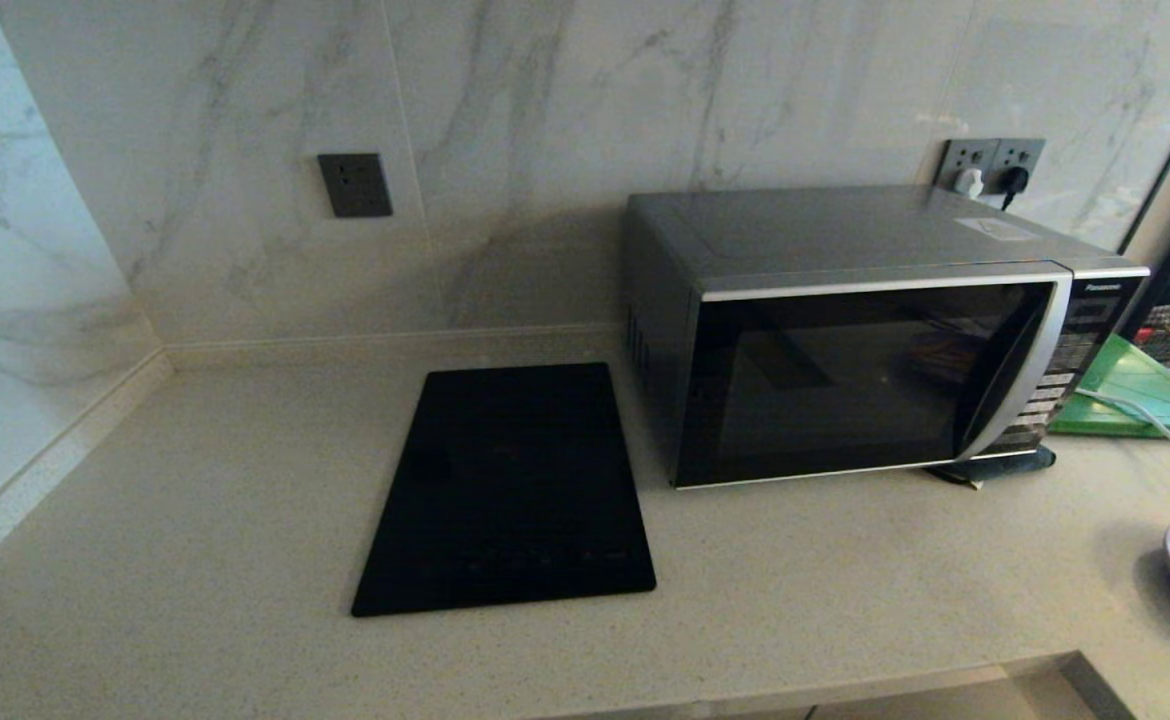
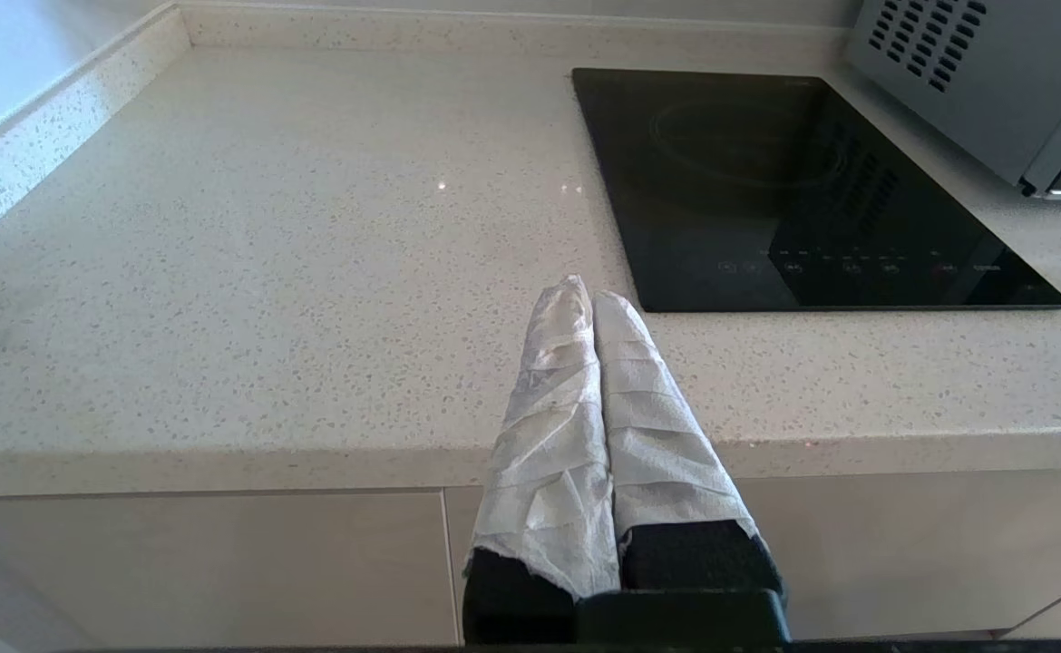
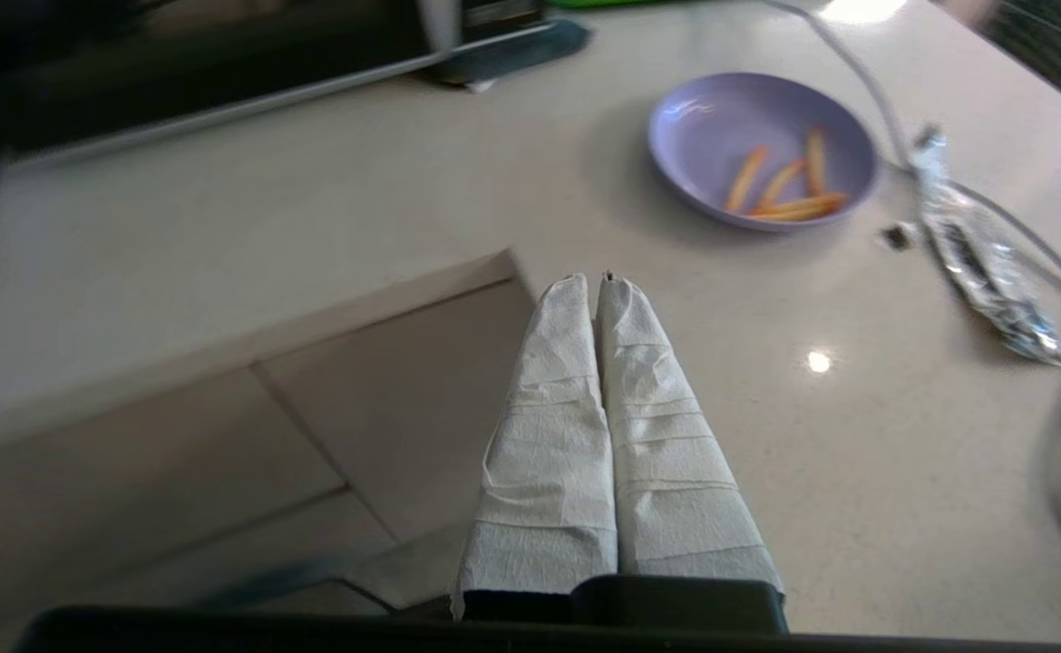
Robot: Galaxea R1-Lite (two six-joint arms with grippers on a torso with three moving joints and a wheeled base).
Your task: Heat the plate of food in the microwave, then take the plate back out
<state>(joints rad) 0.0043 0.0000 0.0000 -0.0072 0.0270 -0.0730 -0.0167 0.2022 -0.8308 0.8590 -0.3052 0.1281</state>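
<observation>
Because the microwave (image 1: 845, 370) door is shut, we are holding the right gripper (image 3: 596, 283), fingers pressed together and empty, near the plate of food (image 3: 757, 150) on the counter (image 1: 195, 520); the left gripper (image 2: 588, 295) is parked, likewise closed.

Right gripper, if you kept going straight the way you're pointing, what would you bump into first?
Probably the counter first. The right gripper, shut and empty, aims at bare countertop beside the plate of food, with the microwave beyond. Depth is hard to judge.
</observation>
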